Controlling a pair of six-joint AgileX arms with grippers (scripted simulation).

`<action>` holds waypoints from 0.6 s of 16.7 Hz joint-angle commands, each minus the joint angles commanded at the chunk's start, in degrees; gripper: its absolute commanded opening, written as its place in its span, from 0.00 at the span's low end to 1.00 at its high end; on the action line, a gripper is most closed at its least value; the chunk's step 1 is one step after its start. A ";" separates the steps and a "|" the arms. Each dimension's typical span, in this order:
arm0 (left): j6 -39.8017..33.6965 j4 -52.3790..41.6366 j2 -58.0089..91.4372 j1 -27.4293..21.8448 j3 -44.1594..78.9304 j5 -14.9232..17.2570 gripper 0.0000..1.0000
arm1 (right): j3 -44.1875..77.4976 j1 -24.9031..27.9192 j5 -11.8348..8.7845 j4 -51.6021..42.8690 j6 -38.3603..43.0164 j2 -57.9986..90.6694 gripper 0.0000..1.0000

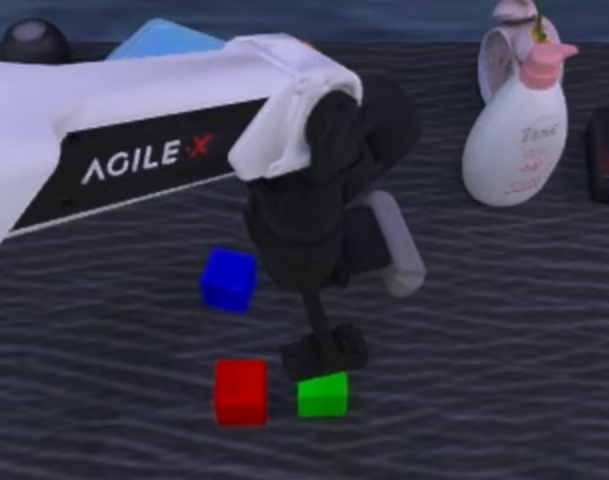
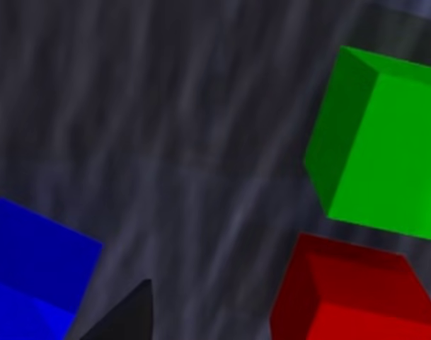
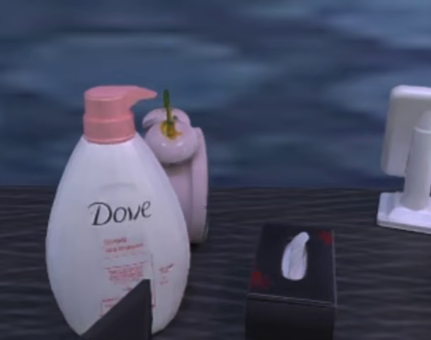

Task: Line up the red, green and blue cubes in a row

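Green cube point(image 1: 323, 394) sits on the dark table point(image 1: 504, 350), red cube point(image 1: 241, 391) just beside it on the table's left side, small gap between them, the two level with each other. Blue cube point(image 1: 229, 279) is well apart from that pair, farther back and a bit left of the red one, not in line. In the left wrist view green point(image 2: 385, 142) and red point(image 2: 357, 297) fill one side close together, blue point(image 2: 31, 273) off at the other edge. Left gripper point(image 1: 325, 350) hangs right behind the green cube, fingertips just at its back edge; contact unclear, nothing seen between the fingers. Can't tell how wide the jaws are: the top view shows them as one dark mass, and the wrist view catches only one dark fingertip point(image 2: 127, 315). Right gripper doesn't appear from above; its wrist view shows only one fingertip point(image 3: 130, 315), jaw spread unknown. Beyond it stand a white pump bottle point(image 3: 116, 234), a pale alarm clock point(image 3: 180, 177) behind the bottle and a black tissue box point(image 3: 293, 283) beside it.
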 joint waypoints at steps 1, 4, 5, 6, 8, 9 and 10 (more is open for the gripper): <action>-3.26 -0.20 0.72 1.22 0.78 0.04 1.00 | 0.00 0.00 0.00 0.00 0.00 0.00 1.00; -15.35 -0.80 2.99 5.56 3.14 0.19 1.00 | 0.00 0.00 0.00 0.00 0.00 0.00 1.00; -19.90 -1.00 3.77 7.11 3.93 0.23 1.00 | 0.00 0.00 0.00 0.00 0.00 0.00 1.00; -24.49 -1.19 4.53 8.66 4.71 0.27 1.00 | 0.00 0.00 0.00 0.00 0.00 0.00 1.00; -33.00 -1.45 5.81 11.65 6.16 0.30 1.00 | 0.00 0.00 0.00 0.00 0.00 0.00 1.00; -36.52 -1.49 6.29 13.03 6.79 0.30 1.00 | 0.00 0.00 0.00 0.00 0.00 0.00 1.00; -39.42 -1.48 6.65 14.26 7.34 0.29 1.00 | 0.00 0.00 0.00 0.00 0.00 0.00 1.00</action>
